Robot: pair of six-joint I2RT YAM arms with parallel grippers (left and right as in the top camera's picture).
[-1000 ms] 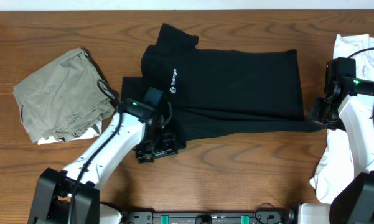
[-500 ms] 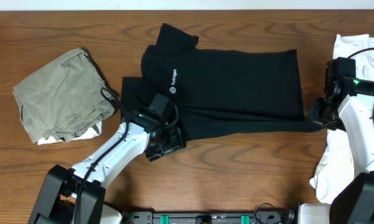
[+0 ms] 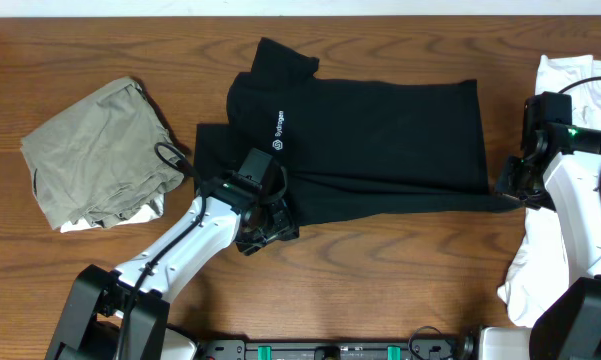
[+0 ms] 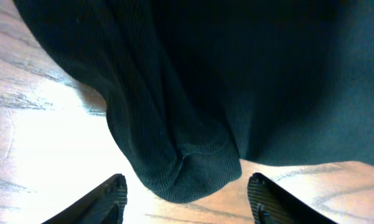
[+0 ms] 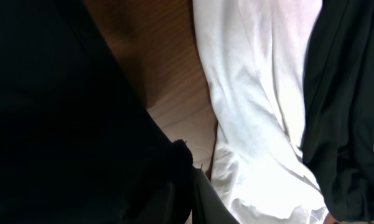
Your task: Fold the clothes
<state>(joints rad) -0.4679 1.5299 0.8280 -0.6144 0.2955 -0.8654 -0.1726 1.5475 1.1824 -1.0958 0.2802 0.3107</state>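
Wood-grain table (image 3: 380,270) fills the overhead view and carries 3 groups of clothing. At far left lies a crumpled olive-grey garment (image 3: 95,150), with a white piece (image 3: 80,224) showing under its lower edge. To its right, the left arm (image 3: 170,250) reaches diagonally up from the near edge. The left gripper (image 3: 265,228) sits at the lower left corner of the black shirt (image 3: 380,130). In the left wrist view its 2 fingers (image 4: 109,198) stand wide apart, with a rounded fold of the shirt's ribbed edge lying on the wood between them. Bare wood shows on both sides of the fold, so neither finger touches the fabric. The shirt lies flat at table centre, with its small white logo (image 3: 278,128) and lettering facing up near the left end and 1 sleeve pointing to the far edge. Its lower right corner is drawn out into a narrow point that ends at the right gripper (image 3: 510,188), whose jaws are closed on that corner. The right wrist view shows black fabric across the left half, a strip of wood, then white cloth. At far right a white garment (image 3: 570,75) lies partly under the right arm (image 3: 580,200).
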